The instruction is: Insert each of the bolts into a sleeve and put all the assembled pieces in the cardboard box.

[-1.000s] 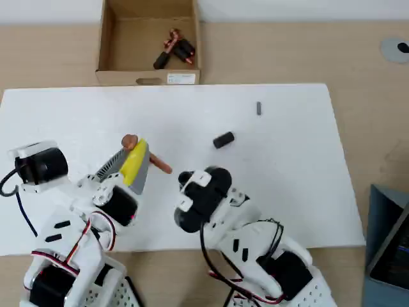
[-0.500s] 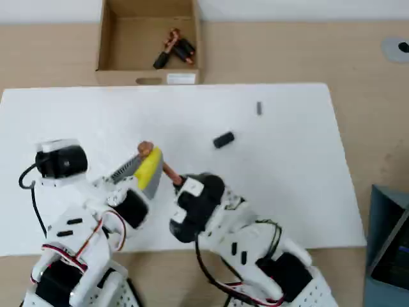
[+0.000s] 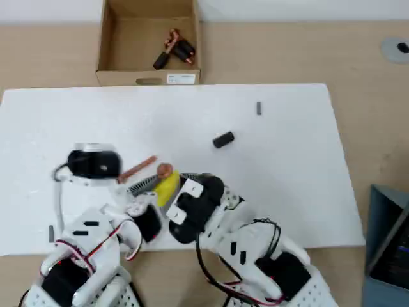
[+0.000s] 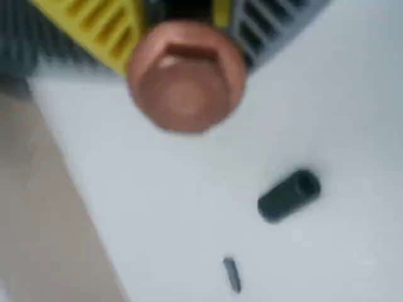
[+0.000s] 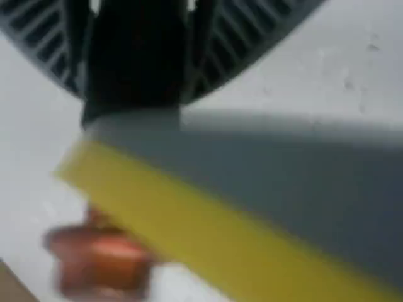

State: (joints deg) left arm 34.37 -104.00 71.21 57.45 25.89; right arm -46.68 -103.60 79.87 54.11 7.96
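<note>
Bolt [image 4: 186, 85]: copper; clenched in the left jaws, with its head sticking out between the yellow one and the grey one, low over the white sheet [image 3: 287, 192] near the front of the counter [image 3: 358, 64].
Dark sleeve [image 5: 135, 56]: looked pinched between the ribbed right jaws, just beside the bolt's head; judged not yet slid onto the bolt.
Cardboard box [image 3: 121, 77]: sat at the far side of the counter, beyond the sheet, well apart from both arms.
Assembled pieces [image 3: 174, 48]: a small cluster lay inside the box, toward one side wall; the exact count was hard to tell.
Loose sleeve [image 3: 223, 139]: lay on the sheet by itself, apart from both arms.
Small grey piece [image 3: 259, 109]: lay farther toward the box; too small to identify.
Done: a few pieces were already boxed.
Remaining: join the held bolt and sleeve, carry that piece to the box, then deal with the loose sleeve.
Progress: judged past the midpoint, though not finished.
</note>
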